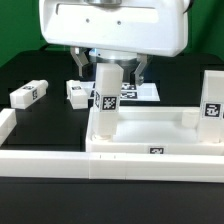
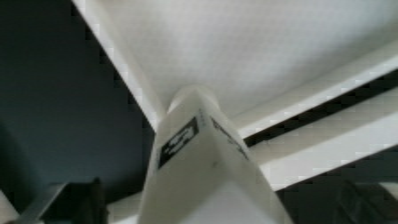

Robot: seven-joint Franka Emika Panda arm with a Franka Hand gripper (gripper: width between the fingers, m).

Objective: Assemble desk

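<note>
desk top [image 1: 150,130] long axis left-right | leg [image 1: 105,100] upright in corner | end effector [image 1: 107,72] fingers apart

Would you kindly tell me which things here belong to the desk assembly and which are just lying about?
Belonging to the job:
- desk top
- leg standing at its corner under the open claw
- leg on the far corner
- two loose legs on the table

Just lying about:
- marker board
- white border rail

Desk top [image 1: 150,135]: exterior view's right edge is cutting it off. Marker board [image 1: 143,92]: upright leg is hiding a small part. Tool fingertips: in view on either side of upright leg [image 1: 106,98].
</note>
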